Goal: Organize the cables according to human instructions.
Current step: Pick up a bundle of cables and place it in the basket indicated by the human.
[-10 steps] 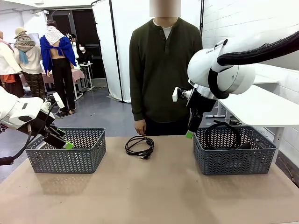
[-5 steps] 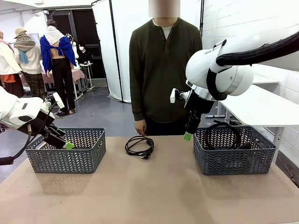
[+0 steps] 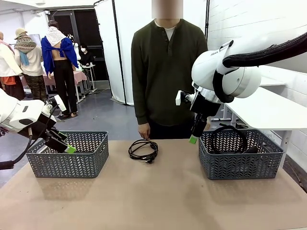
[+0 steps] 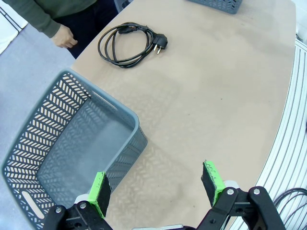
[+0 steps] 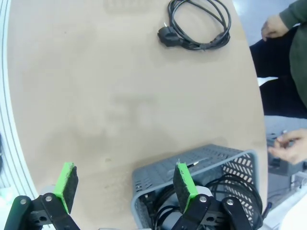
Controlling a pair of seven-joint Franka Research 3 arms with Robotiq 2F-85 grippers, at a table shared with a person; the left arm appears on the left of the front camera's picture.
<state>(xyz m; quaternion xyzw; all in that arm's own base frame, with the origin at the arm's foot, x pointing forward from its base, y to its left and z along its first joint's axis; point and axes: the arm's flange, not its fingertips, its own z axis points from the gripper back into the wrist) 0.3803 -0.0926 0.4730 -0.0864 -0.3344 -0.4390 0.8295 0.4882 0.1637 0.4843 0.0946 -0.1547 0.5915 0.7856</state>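
One coiled black cable (image 3: 143, 150) lies on the table's far middle, in front of the person; it is also in the left wrist view (image 4: 129, 43) and the right wrist view (image 5: 199, 24). More cables (image 3: 233, 138) sit coiled inside the right grey basket (image 3: 241, 163), and the right wrist view looks down on these cables (image 5: 230, 191). My right gripper (image 3: 194, 136) hangs open and empty above that basket's left rim (image 5: 192, 165), with its green pads (image 5: 184, 184) wide apart. Over the left basket (image 3: 76, 165), my left gripper (image 3: 67, 143) stands open and empty too.
The left basket (image 4: 72, 143) has nothing in it. The person stands at the far edge, one hand (image 3: 143, 130) hanging near the cable. In the right wrist view, another hand (image 5: 292, 143) shows beyond the right basket. A white table (image 3: 268, 110) stands at the right.
My right arm has drifted slightly to the left. The cable, both baskets and the left arm have not moved.
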